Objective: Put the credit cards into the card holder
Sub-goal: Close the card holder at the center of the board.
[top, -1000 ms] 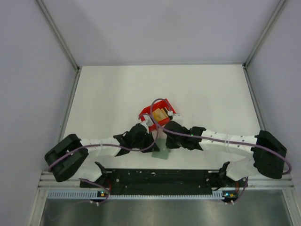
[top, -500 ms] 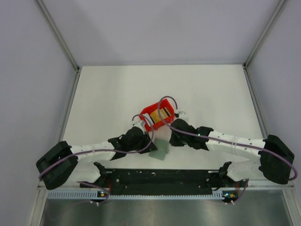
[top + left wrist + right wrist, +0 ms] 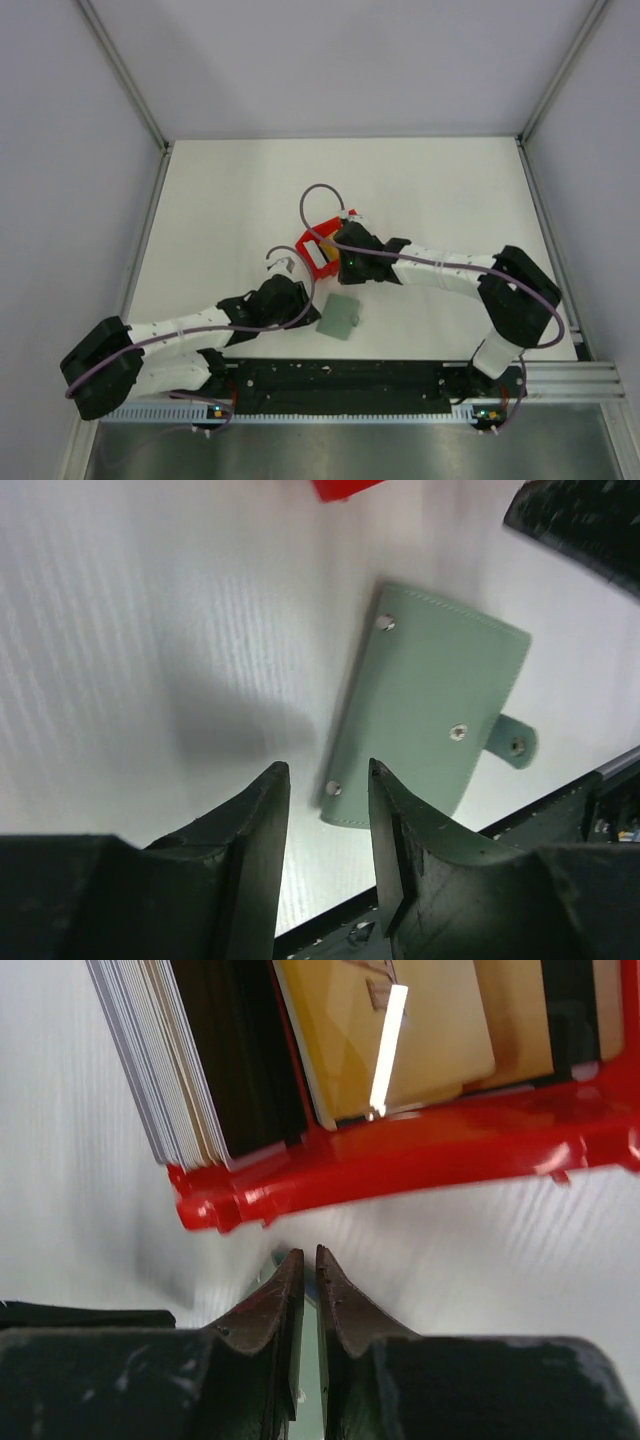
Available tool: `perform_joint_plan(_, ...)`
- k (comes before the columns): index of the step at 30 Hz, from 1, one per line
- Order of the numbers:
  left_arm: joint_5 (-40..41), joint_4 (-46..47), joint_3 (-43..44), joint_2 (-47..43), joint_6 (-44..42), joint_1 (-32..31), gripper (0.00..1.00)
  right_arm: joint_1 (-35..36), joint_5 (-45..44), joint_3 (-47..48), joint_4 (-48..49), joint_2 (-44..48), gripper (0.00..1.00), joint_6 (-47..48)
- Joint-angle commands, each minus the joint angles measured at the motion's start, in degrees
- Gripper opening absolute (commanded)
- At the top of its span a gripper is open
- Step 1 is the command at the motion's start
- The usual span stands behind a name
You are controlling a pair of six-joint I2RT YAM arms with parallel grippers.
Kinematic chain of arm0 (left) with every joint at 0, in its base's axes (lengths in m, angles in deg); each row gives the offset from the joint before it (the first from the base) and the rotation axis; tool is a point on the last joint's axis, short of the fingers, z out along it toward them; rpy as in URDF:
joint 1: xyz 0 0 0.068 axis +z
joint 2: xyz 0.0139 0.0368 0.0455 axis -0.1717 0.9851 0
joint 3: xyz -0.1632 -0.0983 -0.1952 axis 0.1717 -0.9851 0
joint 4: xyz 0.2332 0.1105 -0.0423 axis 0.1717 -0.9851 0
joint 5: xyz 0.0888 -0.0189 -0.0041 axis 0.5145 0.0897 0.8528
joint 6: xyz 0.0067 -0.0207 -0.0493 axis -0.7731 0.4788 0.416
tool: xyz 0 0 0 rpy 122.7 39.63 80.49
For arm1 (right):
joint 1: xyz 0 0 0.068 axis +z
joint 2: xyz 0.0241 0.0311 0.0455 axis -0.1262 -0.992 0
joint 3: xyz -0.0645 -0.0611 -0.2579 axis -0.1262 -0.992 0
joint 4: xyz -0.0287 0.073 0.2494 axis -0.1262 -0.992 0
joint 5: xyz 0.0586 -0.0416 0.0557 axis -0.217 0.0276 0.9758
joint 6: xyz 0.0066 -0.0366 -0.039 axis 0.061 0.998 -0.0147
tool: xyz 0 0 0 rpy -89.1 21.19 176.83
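Note:
The grey-green card holder (image 3: 339, 317) (image 3: 430, 720) lies folded shut on the table near the front edge, its snap tab to one side. The credit cards stand in the red bin (image 3: 312, 243): gold ones (image 3: 400, 1030) and a whitish stack (image 3: 160, 1060). My left gripper (image 3: 303, 305) (image 3: 327, 770) is open and empty, its tips just short of the holder's near corner. My right gripper (image 3: 338, 262) (image 3: 308, 1253) hovers at the bin's near wall (image 3: 400, 1160), jaws together but for a thin slit, nothing in them. A sliver of the holder (image 3: 308, 1366) shows through that slit.
The black rail (image 3: 340, 375) with both arm bases runs along the table's front edge, just in front of the holder. A purple cable (image 3: 315, 190) loops above the bin. Grey walls enclose the white table (image 3: 240, 190) on three sides.
Both grippers have left the card holder, which now lies alone on the table. The left arm drew back left and opened. The right gripper moved up to the red bin.

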Motion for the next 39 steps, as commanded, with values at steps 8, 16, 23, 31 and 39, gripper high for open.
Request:
perform_joint_plan(8,-3.6,10.5,-7.3,1.4,2.6,-0.2,0.43,-3.6,1.8,9.6,4.3,-9.1,0.11,6.1)
perform_joint_plan(16,-7.9,15.8,-5.6,7.2,3.5,-0.3,0.44,-6.4,6.6,10.9,4.4,-8.1,0.17,9.2)
perform_joint_plan(23,-4.5,10.4,-3.9,8.1,6.3,-2.1,0.42,-6.3,8.7,-4.5,1.6,10.5,0.34,4.1)
perform_joint_plan(31,3.4,11.7,-4.2,9.0,11.2,-9.0,0.42,-6.3,12.5,-21.1,5.8,24.5,0.60,-2.3)
perform_joint_plan(39,6.6,13.3,-4.0,10.6,12.0,-10.8,0.43,-6.4,13.6,-19.1,8.7,17.5,0.62,2.6)
